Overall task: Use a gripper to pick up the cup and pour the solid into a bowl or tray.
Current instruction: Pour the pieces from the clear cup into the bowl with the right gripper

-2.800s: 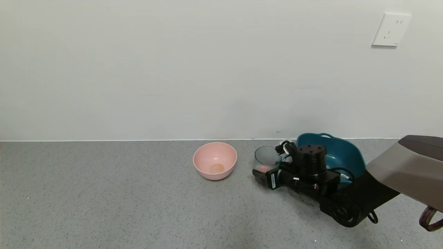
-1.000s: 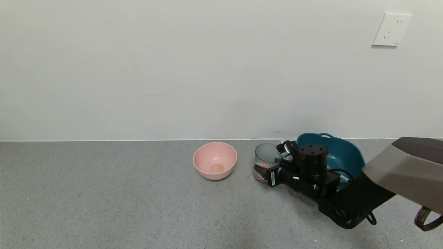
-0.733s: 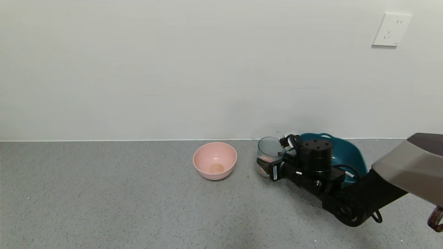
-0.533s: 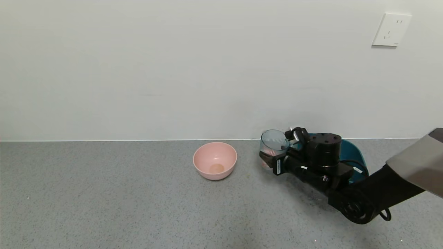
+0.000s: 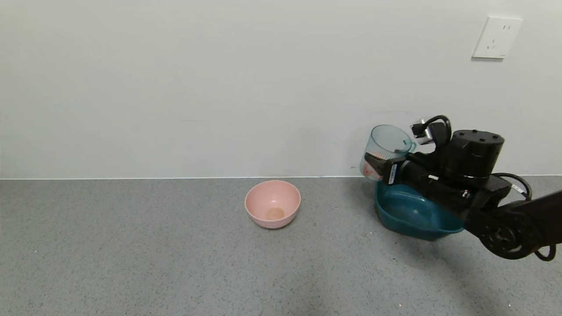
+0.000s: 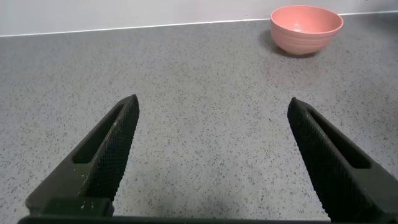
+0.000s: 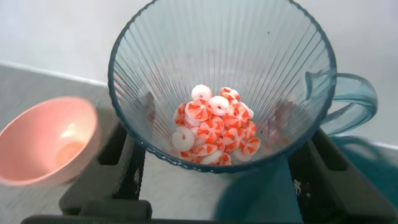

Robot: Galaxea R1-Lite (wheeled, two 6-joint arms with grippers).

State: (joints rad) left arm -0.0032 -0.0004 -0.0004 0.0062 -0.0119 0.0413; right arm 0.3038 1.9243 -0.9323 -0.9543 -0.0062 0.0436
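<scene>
Right gripper [image 5: 383, 170]: clamped round the cup [image 5: 386, 151], holding it up over the basin's [image 5: 406, 215] left rim, near the bench's back edge.
Right wrist view: red-and-white solid [image 7: 216, 126] heaped in the cup's bottom.
Left gripper [image 6: 211, 158]: fingers spread wide, well above bare bench, pink bowl [image 6: 306, 28] beyond.
</scene>
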